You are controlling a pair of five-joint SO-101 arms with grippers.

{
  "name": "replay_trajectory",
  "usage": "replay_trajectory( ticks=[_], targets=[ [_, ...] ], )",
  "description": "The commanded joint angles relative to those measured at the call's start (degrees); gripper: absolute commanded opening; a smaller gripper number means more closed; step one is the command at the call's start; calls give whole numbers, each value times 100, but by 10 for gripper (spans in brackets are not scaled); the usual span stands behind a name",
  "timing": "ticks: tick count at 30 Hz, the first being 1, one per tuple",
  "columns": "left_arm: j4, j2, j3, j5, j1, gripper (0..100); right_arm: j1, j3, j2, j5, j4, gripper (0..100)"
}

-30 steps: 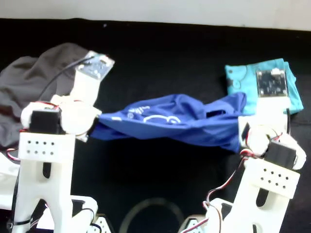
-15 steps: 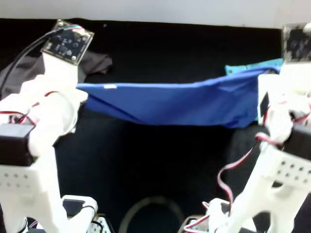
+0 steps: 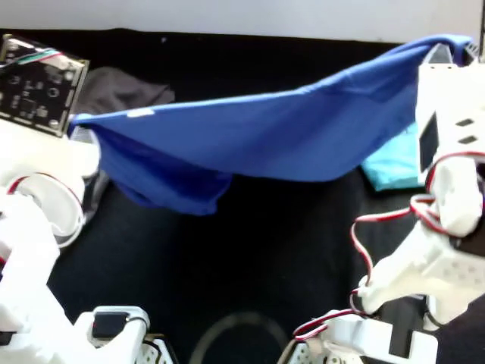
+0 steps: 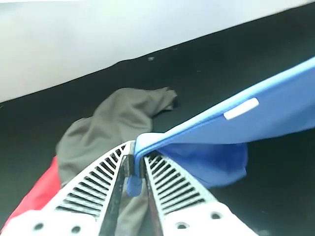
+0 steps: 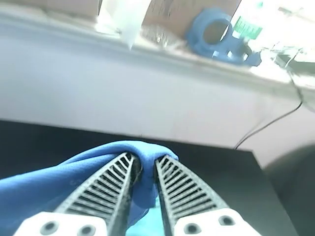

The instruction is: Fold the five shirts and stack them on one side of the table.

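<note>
A blue shirt (image 3: 273,136) hangs stretched in the air above the black table (image 3: 250,250), held at both ends. My left gripper (image 4: 135,164) is shut on the shirt's one corner (image 4: 147,142) at the left of the high view. My right gripper (image 5: 144,169) is shut on the other end of the blue shirt (image 5: 59,189), raised high at the right (image 3: 443,49). Part of the blue shirt (image 3: 174,186) sags near the left arm. A folded teal shirt (image 3: 390,167) lies on the table at the right, partly hidden behind the blue one.
A grey shirt (image 4: 110,123) lies crumpled at the table's back left (image 3: 125,87), with a red garment (image 4: 34,194) beside it. A pale wall (image 5: 123,88) runs behind the table's far edge. The arms' white bases (image 3: 394,334) stand at the front.
Both arms have lifted the blue shirt from low over the table to high in the air and pulled it taut, the right end highest. The teal shirt is now partly covered.
</note>
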Motion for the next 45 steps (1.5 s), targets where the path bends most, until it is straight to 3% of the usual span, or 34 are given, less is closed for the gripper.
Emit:
replay_trajectory(
  ticks=[1, 9, 18, 29, 38, 45],
  targets=[
    [132, -92, -154, 35, -189, 8, -31, -725, 13, -62, -22, 5],
    [193, -426, -189, 53, -189, 8, -22, -1666, 13, -44, -31, 5],
    [-545, -532, -145, 62, -198, 8, -22, -1710, 31, -44, -637, 5],
    [501, -593, -154, 44, -215, 8, -48, -1719, -462, -53, 119, 5],
    [273, -1402, -163, 35, -215, 8, -22, -1719, -1182, -26, 119, 5],
    [264, -1552, -154, 26, -224, 8, -4, -1719, -1279, -26, -444, 5]
  ],
)
